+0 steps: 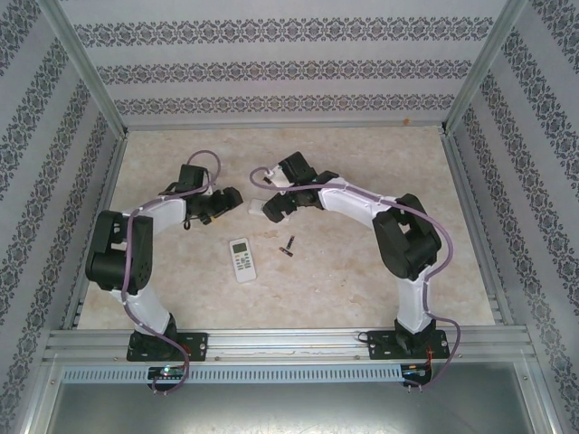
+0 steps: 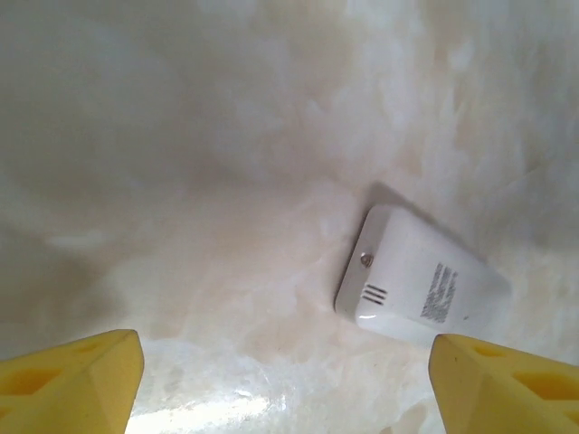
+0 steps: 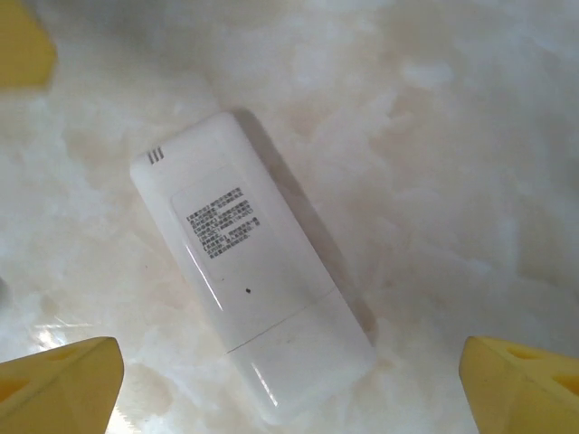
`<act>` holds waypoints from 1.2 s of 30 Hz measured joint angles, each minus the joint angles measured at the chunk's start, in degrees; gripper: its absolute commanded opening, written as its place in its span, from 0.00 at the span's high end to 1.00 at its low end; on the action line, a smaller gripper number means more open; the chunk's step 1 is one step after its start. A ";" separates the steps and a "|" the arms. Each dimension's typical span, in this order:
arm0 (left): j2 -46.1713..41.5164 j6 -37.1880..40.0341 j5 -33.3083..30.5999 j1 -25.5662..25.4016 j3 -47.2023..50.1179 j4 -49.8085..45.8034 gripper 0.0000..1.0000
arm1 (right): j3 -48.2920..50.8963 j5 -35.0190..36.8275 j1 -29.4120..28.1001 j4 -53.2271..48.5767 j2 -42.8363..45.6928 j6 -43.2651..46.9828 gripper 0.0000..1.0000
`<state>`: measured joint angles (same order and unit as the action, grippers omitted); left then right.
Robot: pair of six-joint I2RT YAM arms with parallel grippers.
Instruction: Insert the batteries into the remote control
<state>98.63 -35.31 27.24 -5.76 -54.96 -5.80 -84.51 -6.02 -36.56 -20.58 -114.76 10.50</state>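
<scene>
A white remote control [image 3: 249, 271] lies back-up on the marble table, its label showing and its battery cover closed. In the left wrist view its top end [image 2: 421, 285] sits right of centre. It lies on the table between the two gripper tips [image 1: 256, 201]. My left gripper [image 1: 231, 201] [image 2: 285, 362] is open above the table with nothing between its yellow fingers [image 2: 72, 380]. My right gripper [image 1: 270, 206] [image 3: 289, 371] hangs open over the remote without touching it. The batteries [image 1: 288, 246], small and dark, lie on the table nearer the front.
A second white remote [image 1: 242, 259] lies face-up, buttons showing, in front of the left gripper. Patterned walls with metal rails [image 1: 470, 235] enclose the table on three sides. A yellow finger of the other gripper [image 3: 20, 45] shows at the right wrist view's top left.
</scene>
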 measured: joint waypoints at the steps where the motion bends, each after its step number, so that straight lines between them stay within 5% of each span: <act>1: -0.94 -0.87 0.42 0.37 0.63 0.85 0.14 | -1.01 -0.26 -0.24 -0.76 -1.18 2.43 0.03; 8: -4.90 -3.96 2.56 0.63 3.15 4.61 0.11 | -7.41 0.13 -0.83 -5.40 -10.03 9.73 0.12; 16: -5.88 -5.16 2.78 0.63 3.76 5.03 0.11 | -10.58 -0.07 -1.18 -7.34 -12.26 9.88 0.48; 27: -7.63 -12.13 9.44 0.48 3.34 6.75 0.35 | -7.15 -19.96 1.11 0.57 -3.54 -14.40 0.50; 33: -8.04 -14.03 11.17 0.52 1.57 7.37 0.56 | -7.26 -22.88 0.26 2.45 -3.26 -25.29 0.52; 36: -8.04 -14.49 11.34 0.50 1.40 7.39 0.56 | -7.26 -24.13 -0.37 2.67 -3.74 -27.76 0.52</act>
<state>90.59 -49.80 38.59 -5.26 -53.56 1.58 -91.77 -30.15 -36.93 -17.91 -118.50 -17.26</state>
